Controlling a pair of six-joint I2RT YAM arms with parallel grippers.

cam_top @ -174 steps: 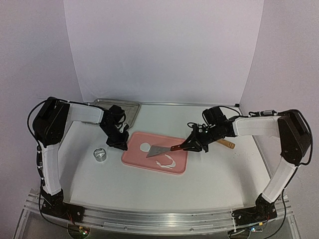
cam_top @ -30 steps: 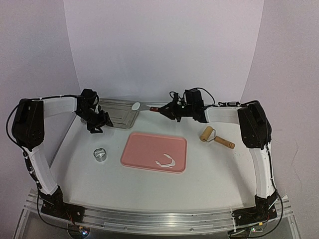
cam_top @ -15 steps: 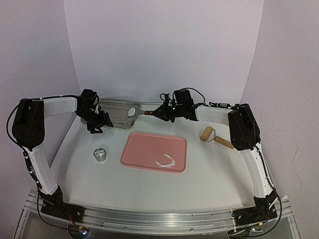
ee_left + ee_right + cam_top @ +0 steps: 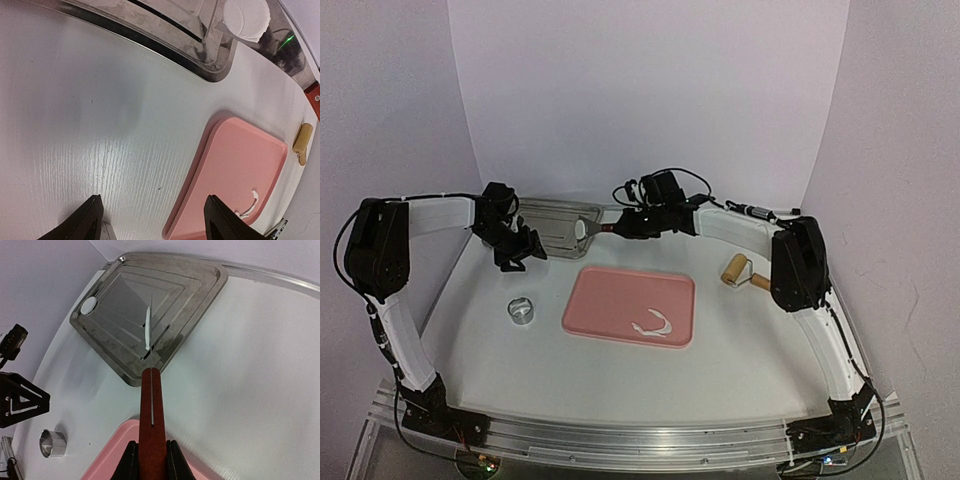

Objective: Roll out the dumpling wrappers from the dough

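While the right gripper [image 4: 623, 224] is clamping a red-handled scraper [image 4: 603, 227], one dumpling wrapper [image 4: 581, 228] is sitting on its blade over the right side of the metal tray [image 4: 545, 212]. It is probably meant to drop there, clear of the pink board [image 4: 620, 295]. The left gripper [image 4: 517, 250] is hanging by the front left part of the tray.

Its wrist view is showing the fingers [image 4: 90, 222] spread wide, gripping nothing.

The right wrist view is showing a second wrapper [image 4: 89, 305] lying in a tray corner.

A white table [image 4: 720, 360] is bearing everything, with pale lilac walls [image 4: 640, 90] enclosing it.
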